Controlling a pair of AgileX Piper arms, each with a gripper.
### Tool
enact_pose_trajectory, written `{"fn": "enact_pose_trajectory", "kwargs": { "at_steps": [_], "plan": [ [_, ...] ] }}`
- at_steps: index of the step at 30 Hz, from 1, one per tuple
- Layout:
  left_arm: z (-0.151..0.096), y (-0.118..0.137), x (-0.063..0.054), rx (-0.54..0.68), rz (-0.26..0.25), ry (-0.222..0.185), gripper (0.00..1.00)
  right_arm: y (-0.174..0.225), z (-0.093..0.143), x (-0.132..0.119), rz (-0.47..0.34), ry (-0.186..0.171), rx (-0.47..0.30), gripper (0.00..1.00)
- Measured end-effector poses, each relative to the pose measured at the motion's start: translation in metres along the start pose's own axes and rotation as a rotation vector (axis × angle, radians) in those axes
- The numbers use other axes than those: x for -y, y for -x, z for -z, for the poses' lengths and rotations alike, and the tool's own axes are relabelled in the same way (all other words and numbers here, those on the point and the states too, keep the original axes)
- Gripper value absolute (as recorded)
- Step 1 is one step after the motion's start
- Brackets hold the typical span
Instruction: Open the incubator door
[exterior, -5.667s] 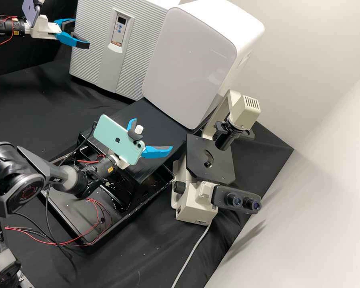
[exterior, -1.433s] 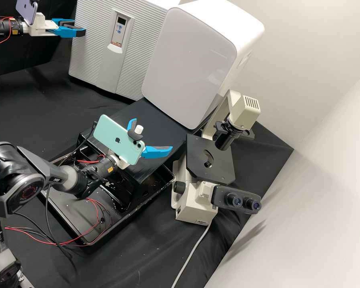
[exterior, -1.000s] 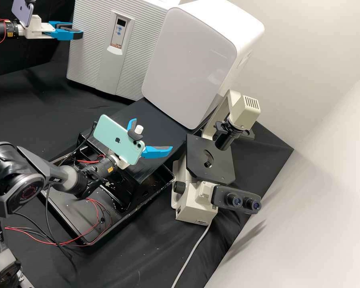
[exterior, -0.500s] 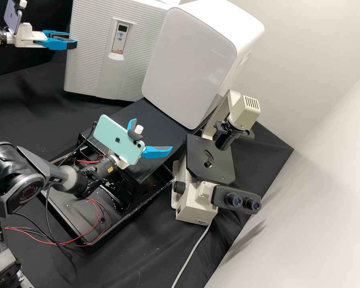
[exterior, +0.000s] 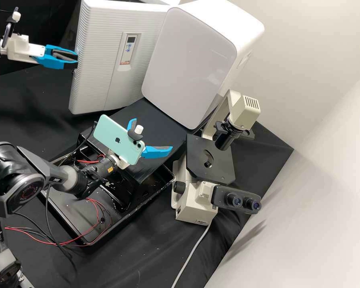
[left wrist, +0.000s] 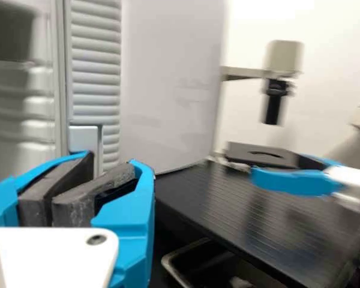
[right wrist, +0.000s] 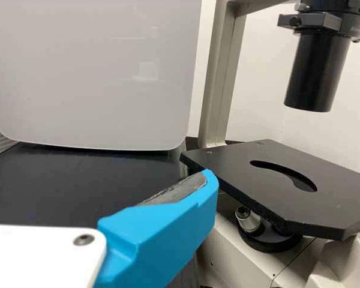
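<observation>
Pinching free edge of ribbed incubator door (exterior: 96,60), prob. at pale handle-like block (left wrist: 83,138), w/ L gripper (exterior: 77,61): pads (left wrist: 63,183) lying near together, prob. clamping on door; exact contact being hard to tell in L wrist view. Standing partly open in front of incubator body (exterior: 142,5), beside glossy white cabinet (exterior: 188,64); prob. hinging on cabinet side. Carrying small control panel (exterior: 128,54) on face.

Handling, est.: prob. behaving as stiff, hollow plastic shell, moderately heavy, w/ hinges bearing most wt. Not bending or crushing under pads; prob. slipping, however, wherever smooth edge is offering little bite. Offering best hold at free edge, approx. mid-ht., i.e. farthest from hinge: max. leverage, min. pull. Prob. turning freely, seal no longer gripping. Calling for steady pull along hinge arc vs. straight tug, w/ wrist turning to match; otherwise risking twisting out of pads or dragging whole incubator over black cloth. Avoiding panel & its buttons as hold.

Resting R gripper (exterior: 151,135) over black platform (exterior: 160,116), near microscope (exterior: 196,200), fingers wide apart, holding nothing. Judging task as well under way, not complete; needing wider swing.
</observation>
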Motion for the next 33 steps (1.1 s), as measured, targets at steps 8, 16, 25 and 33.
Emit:
{"fn": "enact_pose_trajectory", "kwargs": {
  "at_steps": [8, 16, 25, 33],
  "plan": [
    [-0.023, 0.005, -0.001, 0.096, -0.028, 0.009, 0.0, 0.0, 0.0, 0.0, 0.0, 0.0, 0.0, 1.0],
    [-0.023, 0.006, 0.0, 0.089, -0.033, 0.033, 0.0, 0.0, 0.0, 0.0, 0.0, 0.0, 0.0, 1.0],
    [-0.011, 0.01, -0.005, -0.09, -0.102, 0.029, 1.0, 0.0, 0.0, 0.0, 0.0, 0.0, 0.0, 1.0],
    [0.021, 0.034, -0.019, -0.561, -0.241, -0.059, 1.0, 0.0, 0.0, 0.0, 0.0, 0.0, 0.0, 1.0]
  ]
}}
